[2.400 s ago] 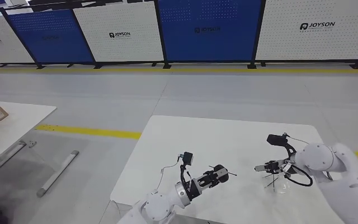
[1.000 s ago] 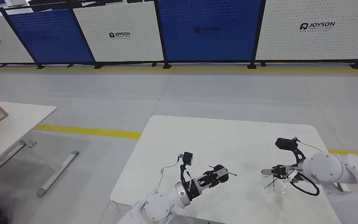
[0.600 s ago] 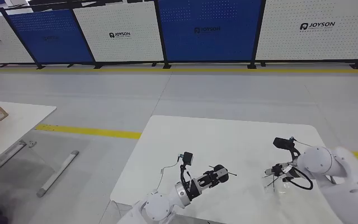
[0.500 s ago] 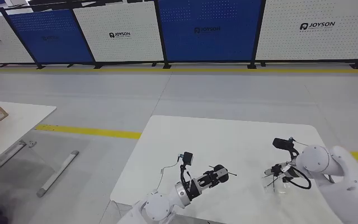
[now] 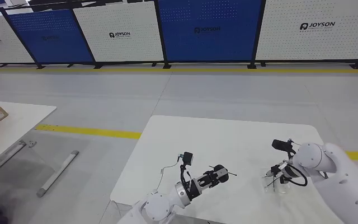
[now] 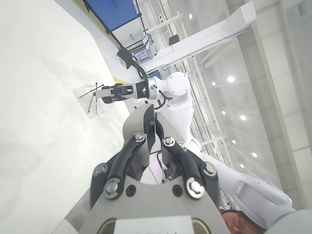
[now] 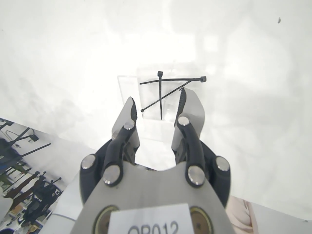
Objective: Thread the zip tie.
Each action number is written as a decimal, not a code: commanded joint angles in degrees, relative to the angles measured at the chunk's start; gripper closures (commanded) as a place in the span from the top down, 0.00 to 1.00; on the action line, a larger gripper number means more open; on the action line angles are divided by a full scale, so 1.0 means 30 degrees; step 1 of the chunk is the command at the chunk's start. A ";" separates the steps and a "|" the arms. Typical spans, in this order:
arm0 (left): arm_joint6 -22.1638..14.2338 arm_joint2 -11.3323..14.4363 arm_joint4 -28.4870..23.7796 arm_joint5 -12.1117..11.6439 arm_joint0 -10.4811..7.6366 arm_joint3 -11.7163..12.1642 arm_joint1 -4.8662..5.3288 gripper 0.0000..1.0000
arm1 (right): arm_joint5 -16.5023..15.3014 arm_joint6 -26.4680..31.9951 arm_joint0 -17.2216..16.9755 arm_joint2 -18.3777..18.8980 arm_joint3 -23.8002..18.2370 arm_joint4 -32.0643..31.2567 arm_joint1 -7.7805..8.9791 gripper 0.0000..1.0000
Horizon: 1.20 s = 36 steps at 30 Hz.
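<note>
Right gripper [image 7: 157,97] is released just above crossed ties [image 7: 160,91] in tray [image 7: 126,86]; one alone is to be pinched mid-length; left gripper [image 6: 153,120] is clenched on zip tie [image 5: 230,173]

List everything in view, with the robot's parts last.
table: one, white, under both arms
clear tray: one, transparent, on the table below the right end effector
loose zip ties: three, black, crossed on the clear tray
held zip tie: one, black, pinched in the left end effector
side table: one, white, apart across the floor
partition panels: several, blue and white, along the far side
left end effector: one, grey and black, shut above the table
right end effector: one, grey and black, open over the tray
</note>
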 commanded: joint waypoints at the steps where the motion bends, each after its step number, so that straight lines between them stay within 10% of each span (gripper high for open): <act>1: 0.0000 0.0000 0.0000 0.0000 0.0000 0.0000 0.0000 0.00 | -0.0004 0.0000 0.0140 -0.0186 0.0171 0.0024 -0.0072 0.34; 36: 0.0000 0.0000 0.0000 0.0000 0.0000 0.0000 0.0000 0.00 | -0.0485 0.0000 0.1180 -0.1640 0.2320 0.0464 -0.0694 0.21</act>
